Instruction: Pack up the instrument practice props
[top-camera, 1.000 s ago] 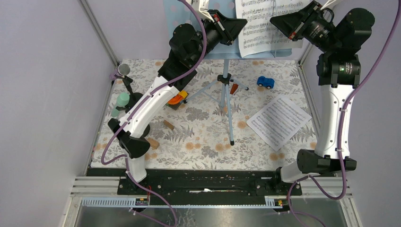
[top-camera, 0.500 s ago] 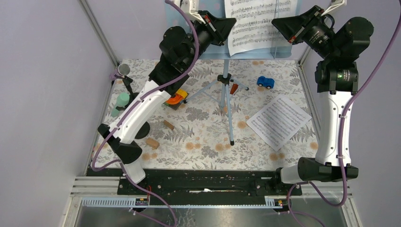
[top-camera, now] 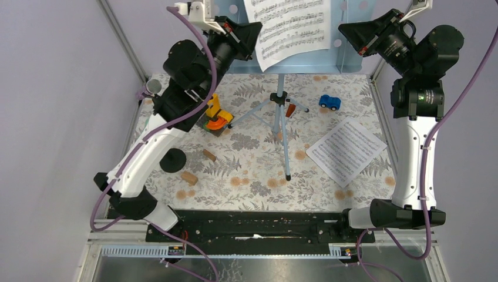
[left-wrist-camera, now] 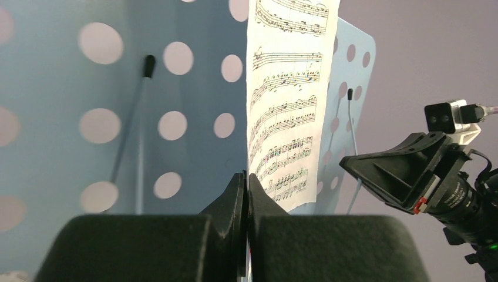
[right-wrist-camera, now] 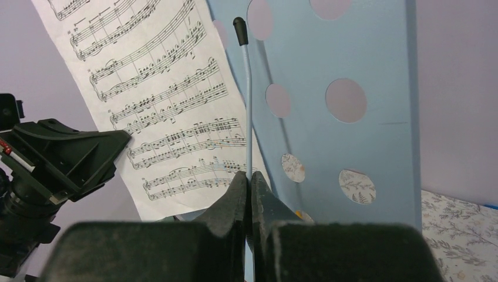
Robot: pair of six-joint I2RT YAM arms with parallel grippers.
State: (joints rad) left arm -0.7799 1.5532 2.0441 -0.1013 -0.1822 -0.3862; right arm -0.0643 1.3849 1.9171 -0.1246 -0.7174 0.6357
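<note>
My left gripper [top-camera: 251, 30] is shut on the edge of a white sheet-music page [top-camera: 288, 26] and holds it up in front of the pale blue perforated music rack [top-camera: 335, 59]. In the left wrist view the shut jaws pinch the page [left-wrist-camera: 288, 100] edge-on. My right gripper [top-camera: 347, 30] is shut on the rack's thin page-retainer wire [right-wrist-camera: 249, 106]. The rack's tripod [top-camera: 281, 120] stands on the table. A second page [top-camera: 346, 150] lies flat at the right. The purple glitter microphone [top-camera: 151, 88] stands at the far left. A black round base [top-camera: 172, 160] shows; the mint-green microphone is hidden behind my left arm.
A small blue toy car [top-camera: 329, 102] sits right of the tripod. An orange and yellow toy [top-camera: 216, 117] lies left of it. Two brown wooden blocks [top-camera: 189, 177] [top-camera: 209, 155] lie front left. Enclosure walls stand close on both sides.
My left gripper has moved left with the page, sliding it off the rack's face. The left arm has swung left. The right gripper has stayed on the wire.
</note>
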